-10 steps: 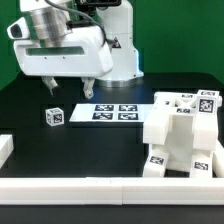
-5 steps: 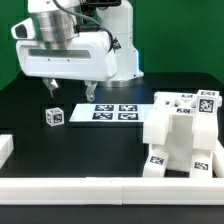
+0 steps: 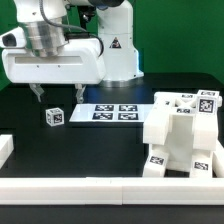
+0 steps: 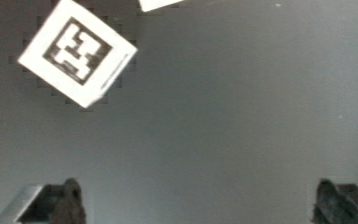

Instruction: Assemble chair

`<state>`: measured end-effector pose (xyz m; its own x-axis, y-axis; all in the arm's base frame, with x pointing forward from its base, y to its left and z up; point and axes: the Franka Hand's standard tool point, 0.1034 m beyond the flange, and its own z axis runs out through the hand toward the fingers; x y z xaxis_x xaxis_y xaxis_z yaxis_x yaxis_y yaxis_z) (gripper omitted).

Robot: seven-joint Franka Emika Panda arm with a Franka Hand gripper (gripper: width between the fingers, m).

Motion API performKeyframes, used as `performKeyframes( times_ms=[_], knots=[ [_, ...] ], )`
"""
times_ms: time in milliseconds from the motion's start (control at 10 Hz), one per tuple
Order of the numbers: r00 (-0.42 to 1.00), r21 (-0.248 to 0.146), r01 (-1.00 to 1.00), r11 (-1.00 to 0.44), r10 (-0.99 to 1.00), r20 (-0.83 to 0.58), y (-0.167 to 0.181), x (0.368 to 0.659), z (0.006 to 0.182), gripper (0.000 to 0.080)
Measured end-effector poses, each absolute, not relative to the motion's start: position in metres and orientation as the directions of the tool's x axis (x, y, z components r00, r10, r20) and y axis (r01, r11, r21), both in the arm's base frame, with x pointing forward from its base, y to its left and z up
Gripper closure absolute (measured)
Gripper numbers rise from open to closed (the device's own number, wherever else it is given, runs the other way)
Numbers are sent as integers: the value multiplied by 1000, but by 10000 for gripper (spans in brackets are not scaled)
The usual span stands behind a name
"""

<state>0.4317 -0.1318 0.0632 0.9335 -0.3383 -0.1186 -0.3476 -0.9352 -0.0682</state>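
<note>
White plastic is most of what I see: the chair (image 3: 183, 135), a blocky half-built structure with tags on it, stands on the black bench (image 3: 100, 150) just beside the marker board (image 3: 115, 112), at that board's end toward the exterior view's right. One small tagged block (image 3: 54, 116) lies loose off the board's other end, apart from it. My gripper (image 3: 57, 93) hangs above that block — jaws spread wide, grasping nothing. From the wrist I get the block's tag (image 4: 78, 50) and both dark fingertips (image 4: 51, 200), bare bench between them.
</note>
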Motion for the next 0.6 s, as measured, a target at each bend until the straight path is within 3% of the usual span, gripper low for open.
performKeyframes(
  times_ms=[400,600],
  knots=[
    [931,-67,-352,-934,-342,-123,-134,429,62,151],
    [899,-97,-423,-901,-404,-168,-148,417,62,151]
  ],
)
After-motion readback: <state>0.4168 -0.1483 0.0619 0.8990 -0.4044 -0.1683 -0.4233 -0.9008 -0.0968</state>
